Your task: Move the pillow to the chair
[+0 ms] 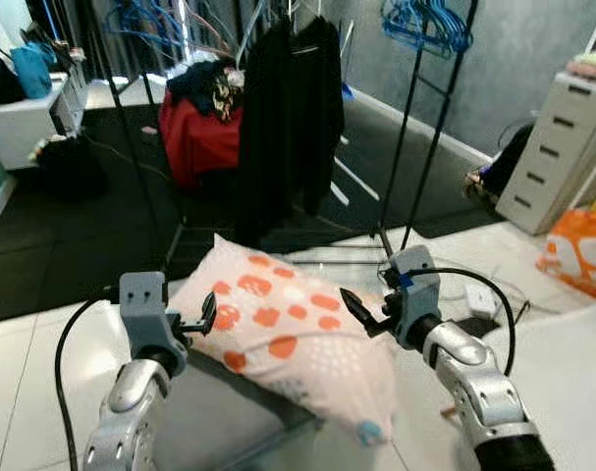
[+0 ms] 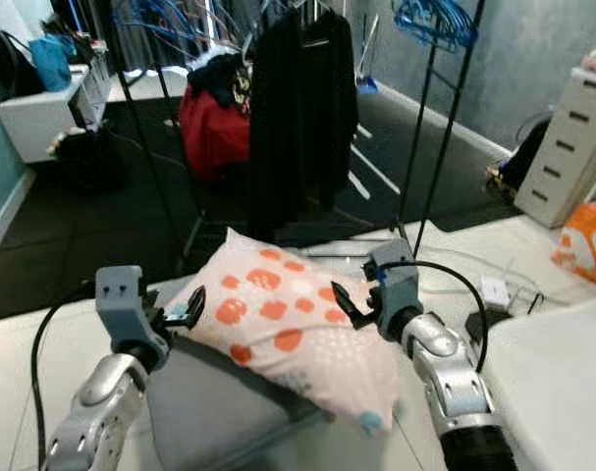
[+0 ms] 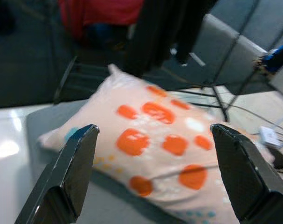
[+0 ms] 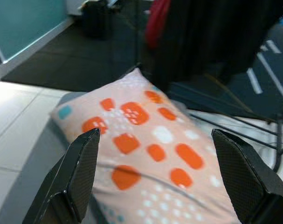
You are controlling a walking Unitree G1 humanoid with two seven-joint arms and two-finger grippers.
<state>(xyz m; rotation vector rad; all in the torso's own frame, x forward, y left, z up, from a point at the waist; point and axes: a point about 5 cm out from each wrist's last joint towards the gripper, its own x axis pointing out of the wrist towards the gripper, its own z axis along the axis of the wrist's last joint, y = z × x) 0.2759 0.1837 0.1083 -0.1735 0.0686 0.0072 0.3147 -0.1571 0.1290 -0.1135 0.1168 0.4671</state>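
The pillow [image 1: 283, 329], pale pink with orange spots, lies on the grey chair [image 1: 214, 417], one corner hanging over the seat's front edge. The left gripper [image 1: 201, 316] hangs released at the pillow's left end, the right gripper [image 1: 361, 312] released at its right end. A black garment [image 1: 290, 118] hangs behind the pillow

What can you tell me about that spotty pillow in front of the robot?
The pillow is soft-looking pale pink fabric with orange rounded blotches, small white dots and a few blue-green spots near its corners. It lies tilted on a grey seat, one corner hanging over the edge. The left gripper and right gripper sit at its two sides, fingers open; whether they touch it is unclear.
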